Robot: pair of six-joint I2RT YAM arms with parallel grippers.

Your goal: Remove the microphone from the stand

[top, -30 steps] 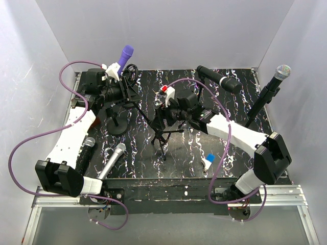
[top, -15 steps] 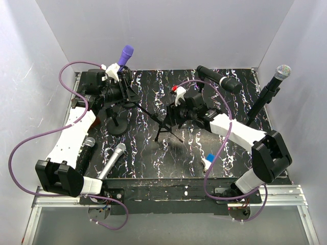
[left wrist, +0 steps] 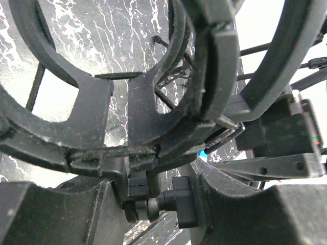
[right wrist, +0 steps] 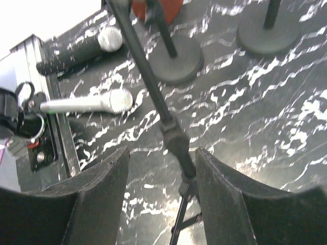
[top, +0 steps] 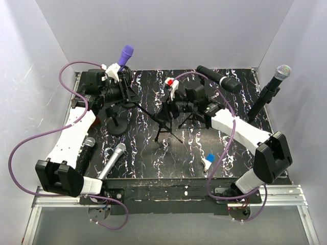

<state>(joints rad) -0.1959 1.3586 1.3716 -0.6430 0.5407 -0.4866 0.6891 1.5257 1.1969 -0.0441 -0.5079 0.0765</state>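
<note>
Marbled tabletop (top: 143, 148), stand (right wrist: 153, 94) inside right gripper (right wrist: 162, 155)

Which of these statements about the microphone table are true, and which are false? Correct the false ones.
1. The purple microphone is raised off the table at the back left. True.
2. The right gripper is clamped on a microphone. False: it is open, its fingers either side of the tripod stand's pole.
3. A silver microphone and a black microphone lie flat beside the left arm. True.
4. The table is plain white. False: it is black with white marbling.
5. The left gripper is empty. False: it is shut on the black shock mount.
</note>
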